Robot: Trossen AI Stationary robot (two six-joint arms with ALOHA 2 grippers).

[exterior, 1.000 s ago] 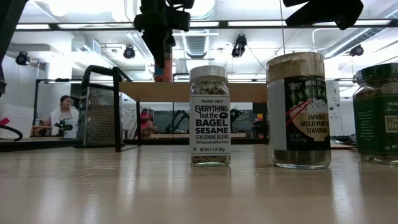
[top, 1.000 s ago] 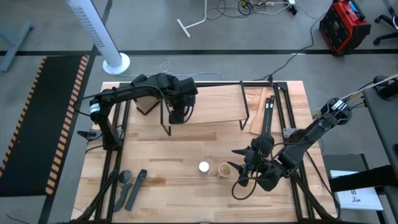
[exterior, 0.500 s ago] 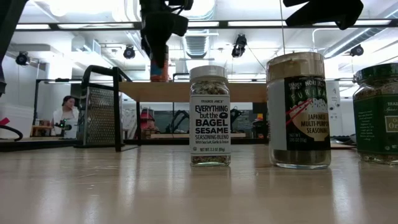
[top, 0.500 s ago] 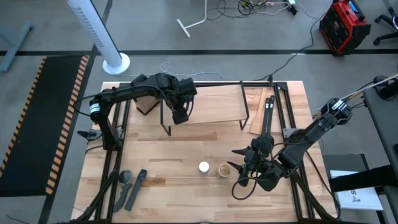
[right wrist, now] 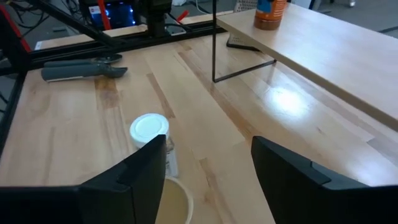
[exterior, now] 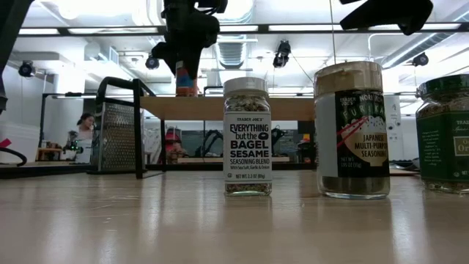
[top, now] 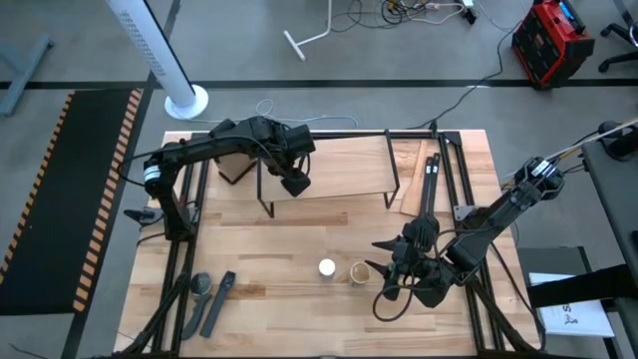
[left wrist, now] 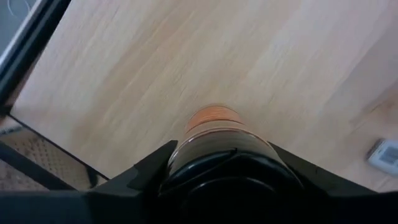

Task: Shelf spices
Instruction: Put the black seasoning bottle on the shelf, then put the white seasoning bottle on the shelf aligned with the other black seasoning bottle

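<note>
Grips the black-topped jar (left wrist: 214,134) in the left pincer (top: 295,179), fingers closed on its sides just under the cap, upper left of centre in the high view. Holds it upright over the left end of the shelf (top: 344,165), base at or just above the board; cannot tell which from the low view. Seems to favour that end to leave the rest of the board free for three more jars. Keeps close to the shelf's front edge and left leg, so little margin there, with plenty of bare wood toward the right. Hangs the right pincer (right wrist: 208,155) part open and empty well above the table (top: 269,239), lower right of centre, probably lined up for the next pick. Leaves the white-topped jar (top: 326,267) and tan-topped jar (top: 358,271) side by side just ahead of it, the green jar (exterior: 443,132) at the low view's right edge. Has open table between those jars and the shelf.
</note>
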